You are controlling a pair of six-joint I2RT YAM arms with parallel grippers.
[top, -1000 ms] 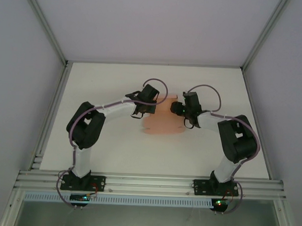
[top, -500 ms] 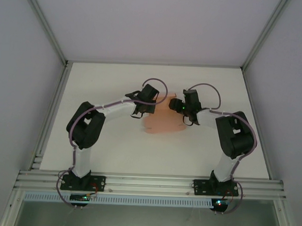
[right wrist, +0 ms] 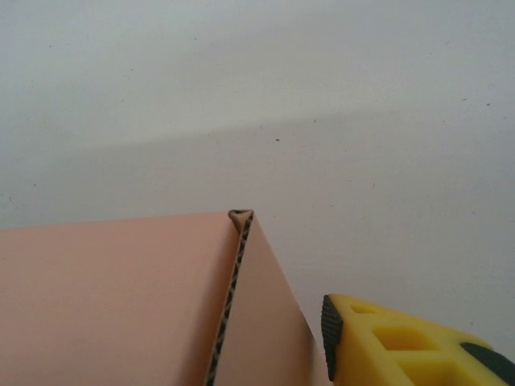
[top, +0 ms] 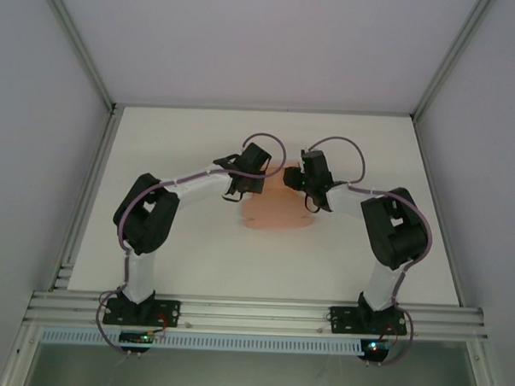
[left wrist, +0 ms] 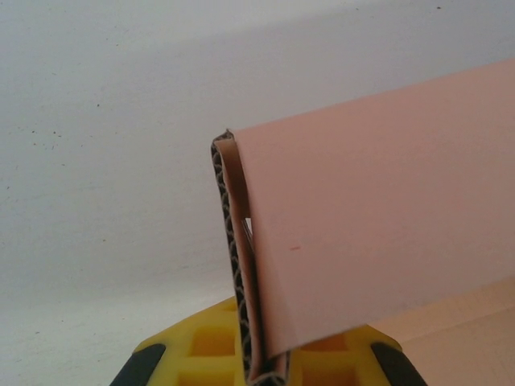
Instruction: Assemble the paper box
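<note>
Edging further left than a second ago with right gripper (top: 299,184). Clamping folded flap of paper box (top: 274,212) in left gripper (left wrist: 259,368); sitting mid-table (top: 183,138) between both grippers; showing one right finger (right wrist: 386,346), grip state unreadable

Paper box (left wrist: 362,209): salmon-pink corrugated card, faces smooth & matt, cut edge shows brown fluting. Table (top: 195,250): white, matt, smooth w/ tiny dark specks. Left fingers (left wrist: 205,346) & right finger (right wrist: 402,346): yellow moulded plastic, slight sheen, dark finely textured end bits. Frame rail (top: 252,312): bare silver metal, grooved, dull shine. Arm housings (top: 145,218): black plastic, semi-gloss.
</note>
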